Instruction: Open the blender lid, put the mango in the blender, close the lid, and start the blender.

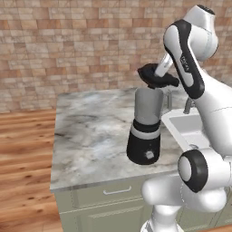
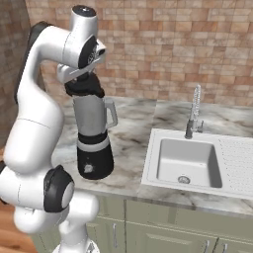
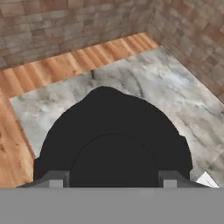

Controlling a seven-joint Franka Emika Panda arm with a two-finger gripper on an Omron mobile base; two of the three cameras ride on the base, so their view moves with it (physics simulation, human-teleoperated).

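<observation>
blender lid [image 3: 113, 148] between fingers [image 3: 54, 178]

Blender [image 1: 145, 131] stands on the worktop [image 1: 90, 131] near its front edge, just left of the sink [image 2: 190, 160]. Lid [image 1: 156, 76] sits above the jar mouth, tilted, under the end effector [image 3: 113, 177], which is at the lid from above. Jar handle [image 2: 111, 112] faces the sink side. Faucet [image 2: 194, 112] rises behind the sink basin. Brick wall [image 1: 68, 45] runs behind the worktop; wood floor [image 1: 25, 167] lies left of it; cabinet fronts [image 1: 113, 204] sit below the front edge.
</observation>
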